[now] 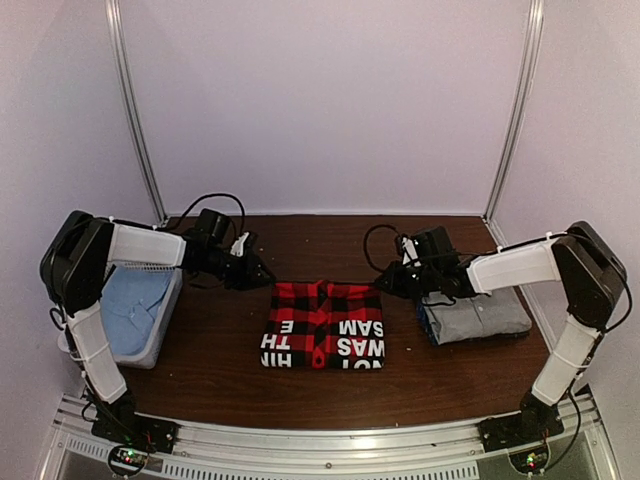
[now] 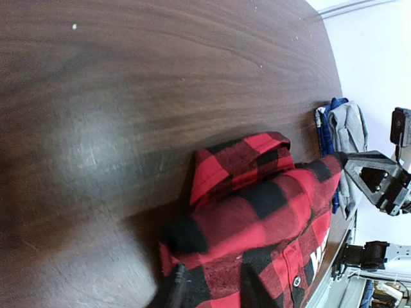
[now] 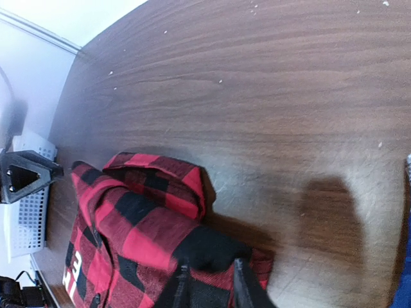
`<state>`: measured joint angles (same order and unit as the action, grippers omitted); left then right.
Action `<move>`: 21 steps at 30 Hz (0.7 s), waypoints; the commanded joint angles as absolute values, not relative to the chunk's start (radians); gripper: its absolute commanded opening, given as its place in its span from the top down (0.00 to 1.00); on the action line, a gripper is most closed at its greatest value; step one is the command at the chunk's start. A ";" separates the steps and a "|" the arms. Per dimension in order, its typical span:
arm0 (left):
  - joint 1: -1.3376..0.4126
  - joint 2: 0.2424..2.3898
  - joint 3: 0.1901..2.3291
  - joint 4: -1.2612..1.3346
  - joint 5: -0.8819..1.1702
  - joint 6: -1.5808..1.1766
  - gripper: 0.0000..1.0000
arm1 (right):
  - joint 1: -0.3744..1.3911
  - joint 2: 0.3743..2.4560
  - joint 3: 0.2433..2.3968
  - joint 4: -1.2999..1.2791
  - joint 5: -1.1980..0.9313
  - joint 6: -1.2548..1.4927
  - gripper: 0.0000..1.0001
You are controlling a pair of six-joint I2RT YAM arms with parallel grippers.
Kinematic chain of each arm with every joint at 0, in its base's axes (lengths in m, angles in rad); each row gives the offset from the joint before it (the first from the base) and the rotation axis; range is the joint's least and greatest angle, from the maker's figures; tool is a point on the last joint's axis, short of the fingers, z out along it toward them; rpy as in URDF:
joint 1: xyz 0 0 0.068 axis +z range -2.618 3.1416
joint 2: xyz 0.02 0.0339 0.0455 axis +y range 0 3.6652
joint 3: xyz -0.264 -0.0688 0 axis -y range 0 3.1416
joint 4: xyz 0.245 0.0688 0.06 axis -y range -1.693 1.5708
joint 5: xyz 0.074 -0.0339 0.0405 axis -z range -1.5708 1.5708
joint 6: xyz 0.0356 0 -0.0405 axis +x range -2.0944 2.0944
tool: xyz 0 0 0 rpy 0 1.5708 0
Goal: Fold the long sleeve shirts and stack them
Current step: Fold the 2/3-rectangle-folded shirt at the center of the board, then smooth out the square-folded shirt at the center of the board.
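Flannel shirt (image 1: 325,325) lies folded; basket (image 1: 168,322) holds blue cloth (image 1: 130,305).

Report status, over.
Status: left gripper, right gripper at far corners of flannel, grip unclear. Flannel folded, centre. Beside it, grey shirt folded, stacked on a blue one.

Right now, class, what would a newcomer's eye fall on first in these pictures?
The red-and-black flannel shirt lies folded at the middle of the table, its white block letters upside down from above. To its right sits the folded grey shirt; at the left edge, blue cloth lies in a white basket.
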<state>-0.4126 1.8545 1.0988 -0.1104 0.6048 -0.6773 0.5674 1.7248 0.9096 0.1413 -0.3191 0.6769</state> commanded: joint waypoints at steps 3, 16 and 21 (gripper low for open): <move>-0.383 1.881 1.205 -0.175 0.517 -0.619 0.52 | 0.543 1.714 0.988 0.034 -0.187 0.628 0.48; -0.516 1.816 1.193 -0.188 0.541 -0.635 0.63 | 0.744 1.762 1.125 -0.066 -0.136 0.574 0.68; -0.596 1.866 1.201 -0.143 0.568 -0.676 0.70 | 0.769 1.844 1.183 -0.076 -0.154 0.572 0.80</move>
<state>-0.5465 1.8515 1.2015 -0.1928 0.5411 -0.6495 0.7662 1.7832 1.1454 -0.0406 -0.1619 0.5804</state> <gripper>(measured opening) 0.313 0.226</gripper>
